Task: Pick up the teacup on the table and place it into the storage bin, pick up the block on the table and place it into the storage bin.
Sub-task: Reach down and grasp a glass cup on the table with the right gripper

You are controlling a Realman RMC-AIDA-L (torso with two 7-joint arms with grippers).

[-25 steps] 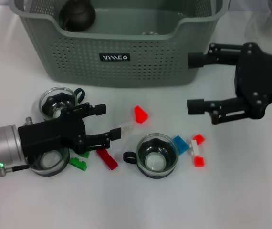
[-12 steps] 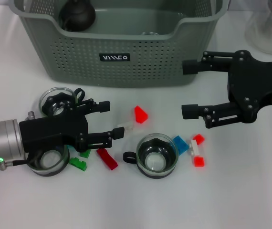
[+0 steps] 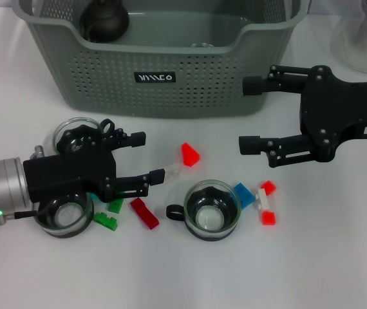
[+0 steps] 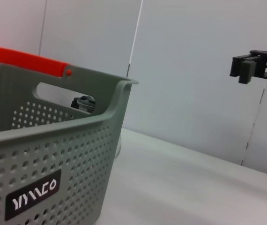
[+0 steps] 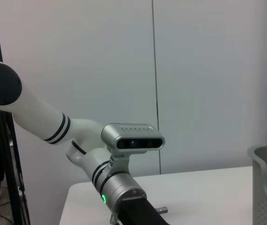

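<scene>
Before the storage bin [image 3: 170, 77], both open end effectors, left [image 3: 146, 158] and right [image 3: 246, 114].

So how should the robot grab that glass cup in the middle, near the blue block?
Probably by the rim of the glass cup, coming straight down from above. It stands upright with its mouth open, so one finger could go inside and one outside. Its black handle sticks out toward the left gripper, which is open and closest. The right gripper is open too.

White desk [image 3: 338, 270]. On it: grey-green storage bin [image 3: 190, 84] at the back; three glass teacups [image 3: 212, 210] [image 3: 78, 137] [image 3: 63, 217] in front; scattered blocks, red [image 3: 189, 154] [image 3: 144, 214] [image 3: 268, 203], blue [image 3: 243, 194], green [image 3: 108, 215]; glass vessel [image 3: 366, 40] at back right
</scene>
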